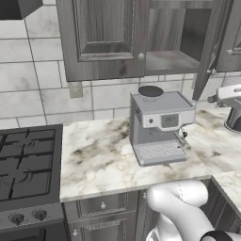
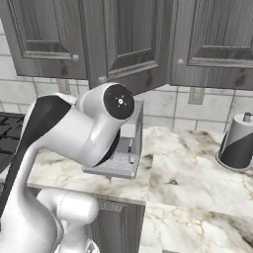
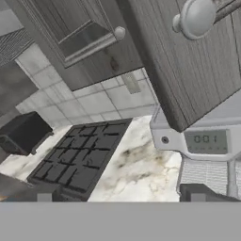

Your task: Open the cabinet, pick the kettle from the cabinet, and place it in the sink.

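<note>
Marble surface (image 1: 101,157), white with brown veining, runs along a wall of pale grey tiles (image 1: 42,89) and turns a corner at the right. A black gas stove (image 1: 28,164) is set into it at the left, and a boxy grey coffee machine (image 1: 160,124) stands on it beside the stove. The white pincer is at the far right in the left base view; a grey and black canister (image 2: 238,141) stands on the surface in the right base view. Above hangs the cabinet (image 1: 106,37) of dark grained wood, one door (image 1: 209,47) swung outward, the shelf (image 1: 172,61) behind it bare. In the hand view the pincer (image 3: 120,195) has its two tips spread wide with nothing between them, just below the open door's edge and round knob (image 3: 197,18). Drawers (image 1: 101,207) sit under the surface. I cannot make out the kettle.
</note>
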